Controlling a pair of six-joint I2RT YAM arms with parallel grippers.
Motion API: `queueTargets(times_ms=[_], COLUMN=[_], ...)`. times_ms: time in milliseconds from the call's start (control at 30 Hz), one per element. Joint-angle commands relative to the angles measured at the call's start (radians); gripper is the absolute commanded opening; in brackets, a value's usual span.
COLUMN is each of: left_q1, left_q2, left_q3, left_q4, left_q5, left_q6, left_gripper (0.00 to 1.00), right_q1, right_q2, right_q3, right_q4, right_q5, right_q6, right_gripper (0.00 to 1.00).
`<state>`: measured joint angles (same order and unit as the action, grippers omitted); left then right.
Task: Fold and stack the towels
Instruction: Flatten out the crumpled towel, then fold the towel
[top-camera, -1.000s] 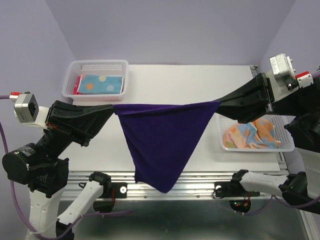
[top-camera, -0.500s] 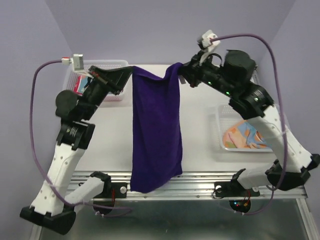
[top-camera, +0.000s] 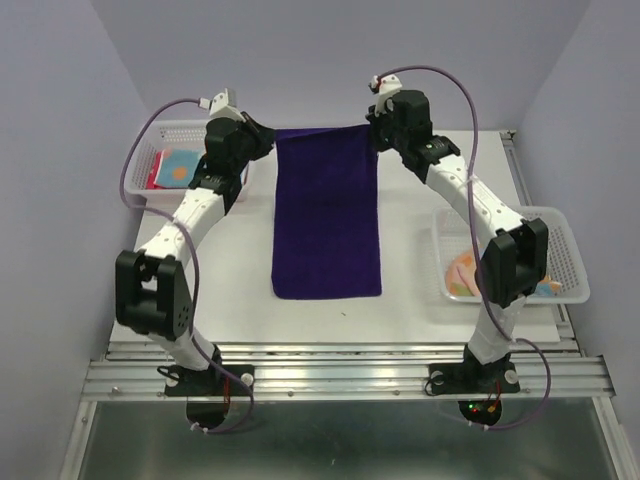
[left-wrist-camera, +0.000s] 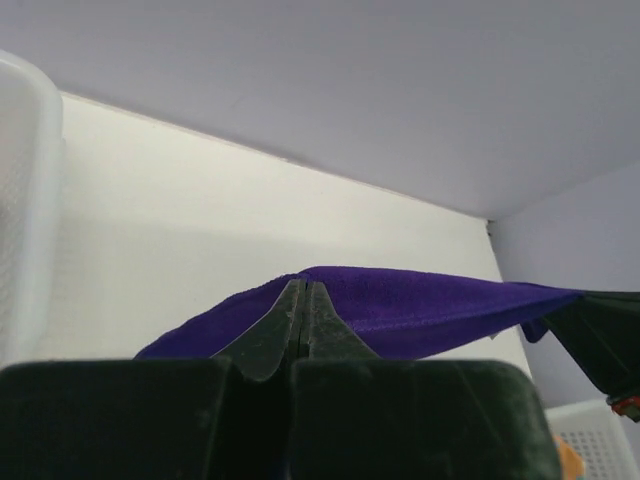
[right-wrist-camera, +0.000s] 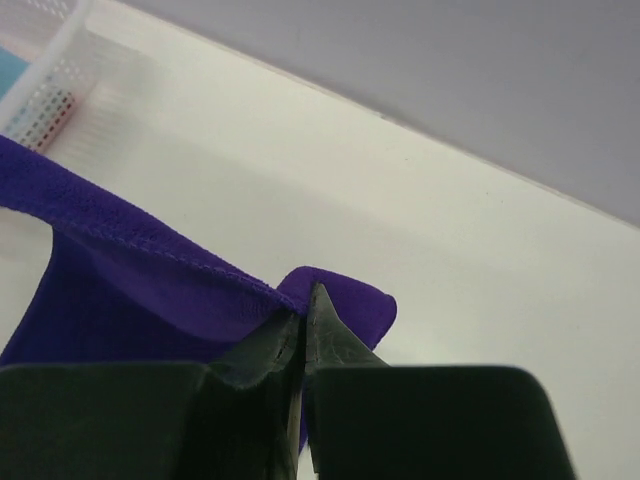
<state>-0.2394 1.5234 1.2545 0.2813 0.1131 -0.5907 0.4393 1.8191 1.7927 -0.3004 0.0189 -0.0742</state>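
1. Cloth first, from overhead: the purple towel (top-camera: 327, 215) is lying lengthwise along the middle of the bench (top-camera: 420, 300). Its near end is resting flat, and its far edge is hanging taut between the left fingers (top-camera: 268, 138) and the right fingers (top-camera: 378, 135). Each pair is clamping a far corner, probably to spread the cloth square before folding.
2. A dotted blue towel (top-camera: 178, 168) is sitting in the left basket (top-camera: 140, 155) and an orange patterned towel (top-camera: 462, 272) in the right basket (top-camera: 570, 275). The right arm is covering part of the patterned one. A pink edge beside the blue one is too small to read.
3. From the left wrist, the fingers are pressing together on the purple hem, hiding the corner itself. The hem is running away towards the dark tip of the other arm. The basket is showing only as a cut-off white wall.
4. From the right wrist, the fingers are pinching their corner, with a small flap poking past the tips. The rest of the cloth is dropping out of sight beneath them.
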Motion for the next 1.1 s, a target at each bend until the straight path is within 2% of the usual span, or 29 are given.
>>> queueTargets(times_ms=[0, 100, 233, 367, 567, 667, 867, 1067], left_q1=[0.02, 0.032, 0.045, 0.052, 0.052, 0.052, 0.049, 0.031], left_q2=[0.174, 0.288, 0.426, 0.471, 0.471, 0.422, 0.272, 0.1], left_q3=[0.161, 0.276, 0.355, 0.375, 0.359, 0.284, 0.039, -0.213], left_q4=[0.124, 0.11, 0.096, 0.098, 0.098, 0.113, 0.182, 0.219], left_q5=[-0.004, 0.043, 0.031, 0.005, 0.017, 0.03, 0.066, 0.079], left_q6=[0.074, 0.077, 0.089, 0.098, 0.104, 0.094, 0.035, 0.002], left_gripper=[0.0, 0.0, 0.0, 0.0, 0.0, 0.0, 0.0, 0.0], right_q1=[-0.037, -0.047, -0.059, -0.068, -0.073, -0.073, -0.071, -0.067], right_q2=[0.115, 0.186, 0.316, 0.399, 0.404, 0.364, 0.227, 0.096], right_q3=[0.085, 0.118, 0.207, 0.267, 0.252, 0.203, 0.01, -0.182], right_q4=[0.178, 0.211, 0.204, 0.147, 0.107, 0.067, -0.046, -0.091], right_q5=[-0.099, -0.131, -0.146, -0.134, -0.152, -0.184, -0.302, -0.379], right_q6=[-0.07, -0.111, -0.168, -0.188, -0.2, -0.205, -0.225, -0.22], right_gripper=[0.01, 0.01, 0.01, 0.01, 0.01, 0.01, 0.01, 0.02])
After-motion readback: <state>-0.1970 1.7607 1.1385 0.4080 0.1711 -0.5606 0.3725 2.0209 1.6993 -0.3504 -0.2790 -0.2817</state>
